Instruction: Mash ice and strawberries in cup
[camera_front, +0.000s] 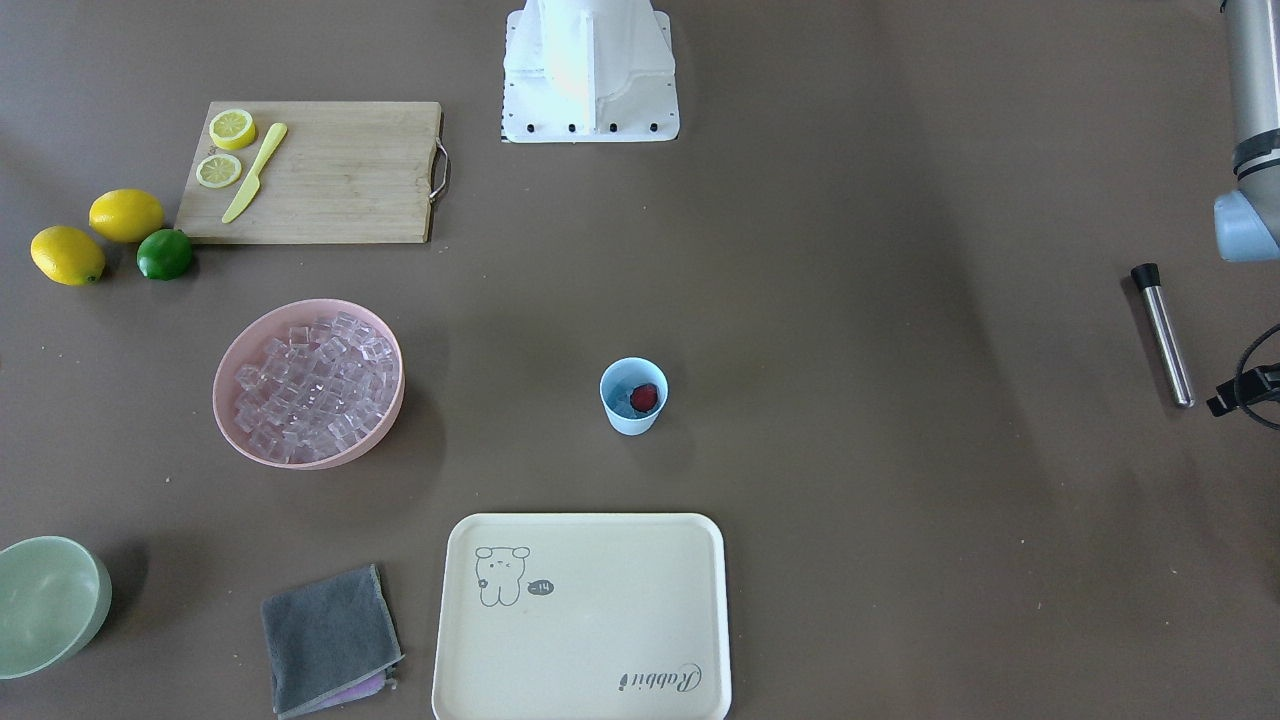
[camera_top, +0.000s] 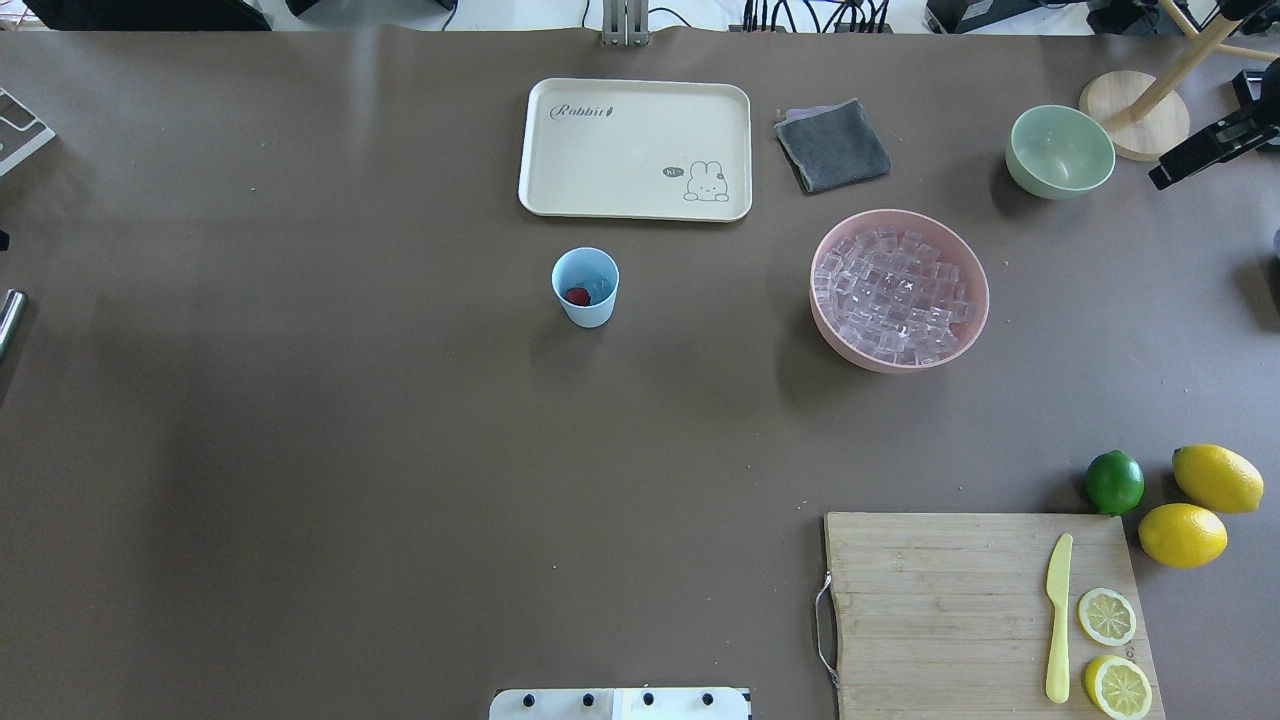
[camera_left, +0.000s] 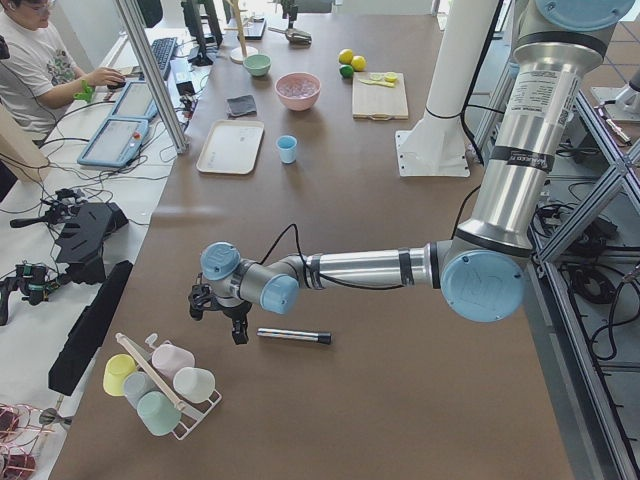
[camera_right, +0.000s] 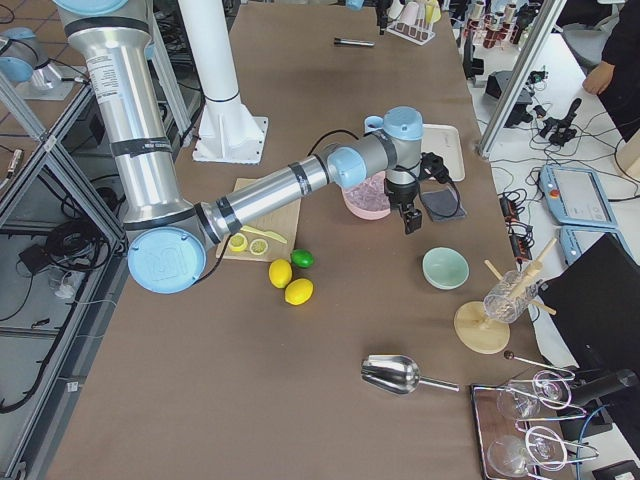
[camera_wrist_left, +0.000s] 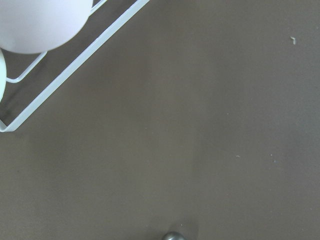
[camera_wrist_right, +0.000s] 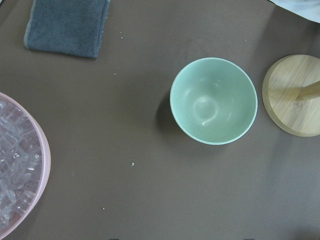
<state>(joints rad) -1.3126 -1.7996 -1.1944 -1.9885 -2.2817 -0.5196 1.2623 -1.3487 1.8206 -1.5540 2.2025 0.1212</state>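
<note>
From my remote station, the left claw (camera_left: 223, 322) hung low over the table (camera_front: 850, 450) just beside the bare end of a steel rod with a black cap (camera_front: 1163, 335), which lay flat and untouched. I took the step in hand to be picking up that rod as the masher. From the side view alone I could not tell whether the claw's jaws stood apart or together. To do it well, I judged the rod wanted a square grip across its shaft near the bare end. That way it would hang upright, enter the cup's mouth centred and press straight down, since a light, handle-less cup looked likely to tip or skate under a slanted push.

The light blue cup (camera_front: 633, 398) stood upright in the middle of the table, well apart from that claw, with the red strawberry (camera_front: 645, 397) inside. I could not tell whether ice lay beside it. The heap of ice (camera_front: 312, 385) filled the pink bowl (camera_front: 217, 385).

The right claw (camera_right: 409, 215) hovered between that bowl and the pale green bowl (camera_wrist_right: 214, 100), its grip open, and also well clear of the cup
</note>
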